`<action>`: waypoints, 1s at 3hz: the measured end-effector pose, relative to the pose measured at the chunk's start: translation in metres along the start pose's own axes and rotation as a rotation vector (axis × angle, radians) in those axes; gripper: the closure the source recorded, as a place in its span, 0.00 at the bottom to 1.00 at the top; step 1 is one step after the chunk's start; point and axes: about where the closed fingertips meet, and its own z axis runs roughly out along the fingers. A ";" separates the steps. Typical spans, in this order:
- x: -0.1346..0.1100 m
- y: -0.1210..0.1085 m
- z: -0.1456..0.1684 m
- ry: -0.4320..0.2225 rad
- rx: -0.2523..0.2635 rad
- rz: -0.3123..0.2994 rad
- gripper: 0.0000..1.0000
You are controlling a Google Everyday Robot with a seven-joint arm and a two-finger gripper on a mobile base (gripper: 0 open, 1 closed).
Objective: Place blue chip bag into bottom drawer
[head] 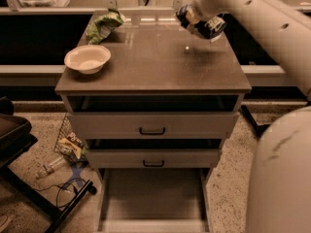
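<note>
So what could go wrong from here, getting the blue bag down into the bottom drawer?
1. The pincer is at the blue chip bag over the back right of the cabinet top; the wrist hides the hold, and wrinkled foil may slip on the way down.
2. The bottom drawer lies open below the two upper drawers, which seem slightly pulled out; arm or bag could catch their fronts.

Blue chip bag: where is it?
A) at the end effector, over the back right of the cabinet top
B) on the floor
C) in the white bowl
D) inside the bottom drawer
A: the end effector grips the blue chip bag over the cabinet top's back right corner.
</note>
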 end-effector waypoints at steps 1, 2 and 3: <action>0.012 -0.023 -0.070 0.010 0.028 0.020 1.00; 0.067 -0.027 -0.158 0.028 0.009 0.107 1.00; 0.140 -0.008 -0.202 0.061 -0.052 0.190 1.00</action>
